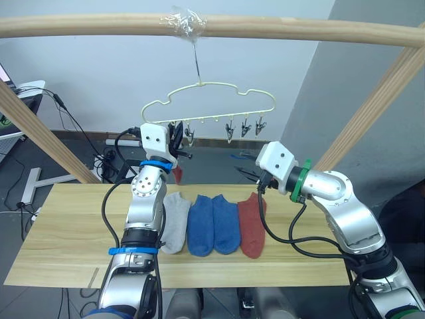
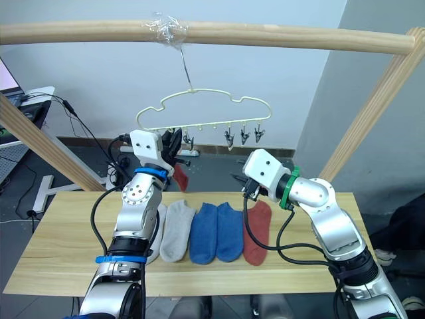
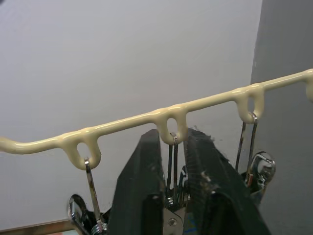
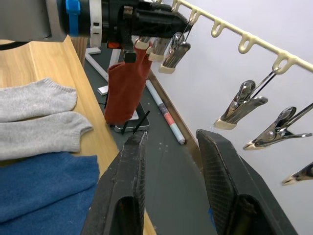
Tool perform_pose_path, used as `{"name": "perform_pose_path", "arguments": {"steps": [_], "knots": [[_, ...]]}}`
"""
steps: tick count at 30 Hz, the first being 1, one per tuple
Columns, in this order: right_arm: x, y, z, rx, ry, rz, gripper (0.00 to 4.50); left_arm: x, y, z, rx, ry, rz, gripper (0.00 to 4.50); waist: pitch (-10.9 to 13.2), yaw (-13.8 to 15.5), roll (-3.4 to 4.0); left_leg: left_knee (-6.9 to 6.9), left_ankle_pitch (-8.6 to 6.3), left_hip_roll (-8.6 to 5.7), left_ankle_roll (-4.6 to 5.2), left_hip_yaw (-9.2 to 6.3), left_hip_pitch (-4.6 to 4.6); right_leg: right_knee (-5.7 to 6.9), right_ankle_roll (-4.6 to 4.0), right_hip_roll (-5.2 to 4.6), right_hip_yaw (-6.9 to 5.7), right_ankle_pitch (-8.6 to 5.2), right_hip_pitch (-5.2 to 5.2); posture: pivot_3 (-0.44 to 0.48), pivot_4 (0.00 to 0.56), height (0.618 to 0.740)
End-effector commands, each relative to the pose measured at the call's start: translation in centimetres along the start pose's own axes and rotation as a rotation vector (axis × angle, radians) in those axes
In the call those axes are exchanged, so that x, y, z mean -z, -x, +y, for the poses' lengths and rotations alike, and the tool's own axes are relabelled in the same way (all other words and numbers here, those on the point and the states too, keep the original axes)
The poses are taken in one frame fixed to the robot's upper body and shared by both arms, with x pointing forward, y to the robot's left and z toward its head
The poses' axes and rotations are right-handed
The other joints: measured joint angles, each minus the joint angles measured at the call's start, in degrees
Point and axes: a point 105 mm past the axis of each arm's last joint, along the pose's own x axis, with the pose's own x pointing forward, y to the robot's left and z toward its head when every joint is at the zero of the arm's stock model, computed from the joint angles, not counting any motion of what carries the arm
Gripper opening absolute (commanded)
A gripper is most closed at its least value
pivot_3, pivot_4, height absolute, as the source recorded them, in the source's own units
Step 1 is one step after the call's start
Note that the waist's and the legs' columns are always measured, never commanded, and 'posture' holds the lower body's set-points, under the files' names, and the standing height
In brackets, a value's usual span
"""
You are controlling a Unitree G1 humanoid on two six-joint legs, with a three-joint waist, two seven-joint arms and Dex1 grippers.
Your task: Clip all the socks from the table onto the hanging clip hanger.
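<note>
Landmark is the clip hanger [image 1: 219, 100], hooked on the wooden pole [image 1: 212, 28] above the table [image 1: 60, 232].

Left gripper [image 1: 178, 141] is up at the hanger's bottom rail, toward its left end. In the left wrist view its fingers [image 3: 142, 186] sit narrow, pinched around the wire of one metal clip [image 3: 172, 161]. The right wrist view shows a rust red sock [image 4: 126, 85] hanging from the clips at that gripper. I can't tell if the clip jaws have actually bitten the cuff or the fingers are just pressing it there.

Right gripper [image 4: 168, 142] sits below the hanger's right end, fingers partly open, holding nothing. Three free clips [image 1: 244, 128] hang just above it.

On the table below the hanger: two grey socks [image 2: 174, 229], two blue socks [image 1: 212, 224], one more rust red sock [image 1: 252, 223], side by side and touching. So roughly one of six is up, judging by what's lying there.

How I'd do this step:
- Keep the left squeeze on the clip's levers, not the wire link, so the jaws open fully.
- Seat the cuff deep in the jaws before easing off.
- Release slowly; the hanger swings freely on its hook, and a jerk could shake the sock loose.
- Use the right gripper to steady the rail if it sways.
</note>
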Motion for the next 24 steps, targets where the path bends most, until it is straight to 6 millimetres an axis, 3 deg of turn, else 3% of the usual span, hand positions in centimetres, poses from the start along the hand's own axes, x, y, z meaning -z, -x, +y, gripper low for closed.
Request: {"name": "perform_pose_path", "arguments": {"steps": [1,6,7,10,15,24], "knots": [[-0.2,0.2,-0.1,0.039,-0.008,0.000,2.61,-2.0,-0.3,-0.2,0.002,-0.010,-0.061,0.00,0.00,0.00,0.00,0.00,0.00,0.00,0.00,0.00,0.00,0.01,0.00,0.00,0.01,0.00,0.00,-0.050,0.211,0.701],[4.6,-0.4,1.3,0.085,-0.112,0.154,4.37,-2.2,-0.4,-0.3,0.010,0.003,-0.046,0.00,0.00,0.03,0.00,0.00,0.00,0.00,0.00,0.00,-0.01,0.03,0.00,-0.01,-0.03,0.00,0.00,-0.047,0.212,0.701],[6.3,-0.6,1.8,0.091,-0.123,0.201,4.48,-2.3,-0.4,-0.4,0.019,0.001,-0.044,0.00,0.00,0.03,0.00,0.00,0.00,0.00,-0.01,0.00,-0.01,0.04,0.00,-0.02,-0.01,0.00,0.00,-0.047,0.212,0.701],[10.4,-1.3,2.7,0.120,-0.164,0.307,4.48,-2.4,-0.4,-0.9,0.050,-0.007,-0.037,0.00,0.01,0.02,-0.02,0.02,0.00,-0.02,0.00,0.02,0.01,0.04,0.00,-0.03,0.04,0.00,0.00,-0.047,0.214,0.701],[14.6,-2.0,3.0,0.173,-0.280,0.388,4.48,-2.4,-0.4,-1.0,0.062,0.001,-0.026,0.00,0.05,0.00,-0.01,0.02,0.00,-0.01,0.00,0.07,0.00,0.06,0.00,0.00,0.03,0.00,-0.02,-0.038,0.214,0.701],[19.1,-2.2,5.1,0.149,-0.405,0.497,4.48,-1.9,-0.2,-0.7,0.065,-0.004,0.004,0.00,0.05,0.00,-0.01,0.02,0.00,-0.01,0.00,0.10,0.01,0.07,-0.01,-0.01,0.04,0.01,0.00,-0.038,0.214,0.701]]}}
